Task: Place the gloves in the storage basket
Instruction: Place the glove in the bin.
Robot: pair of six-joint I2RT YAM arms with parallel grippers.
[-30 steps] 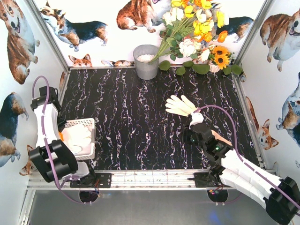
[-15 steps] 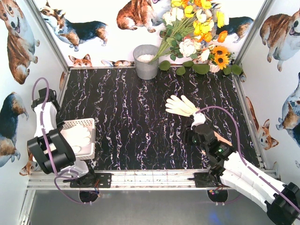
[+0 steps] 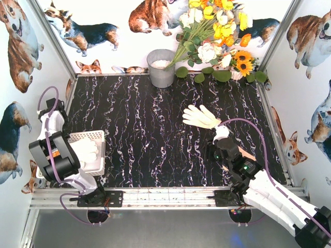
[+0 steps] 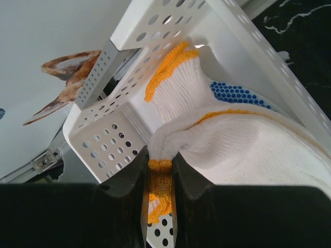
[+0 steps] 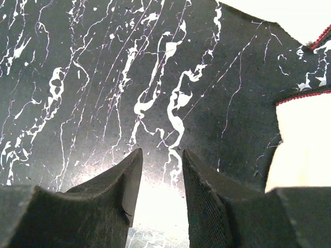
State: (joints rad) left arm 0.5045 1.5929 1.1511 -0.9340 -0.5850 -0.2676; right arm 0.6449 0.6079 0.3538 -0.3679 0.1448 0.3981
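Corgi-printed walls enclosed a black, white-veined desk [image 3: 145, 134], shown from above. At 12 o'clock on its far edge stood a grey metal bucket [image 3: 161, 67], with a spray of white, yellow and orange flowers [image 3: 214, 31] leaning at 1 o'clock. The white perforated storage basket [image 3: 93, 136] sat at the 8 o'clock edge of the desk, beside the left arm, and held a heap of white knit gloves [image 3: 85, 150]. The left wrist view showed a blue-dotted glove [image 4: 235, 95] low in that heap. The left claw [image 4: 158, 166] was closed on the orange cuff [image 4: 160, 181] of one glove of the heap, over the basket. One loose glove [image 3: 199, 116], cream-white, lay flat on the desk at about 2 o'clock, fingers toward 9 o'clock, outside the basket and well apart from it. The right claw [image 5: 160, 155] hung near the 6 o'clock side of that glove without touching it, its jaws parted a little, with nothing between them and bare desk below.
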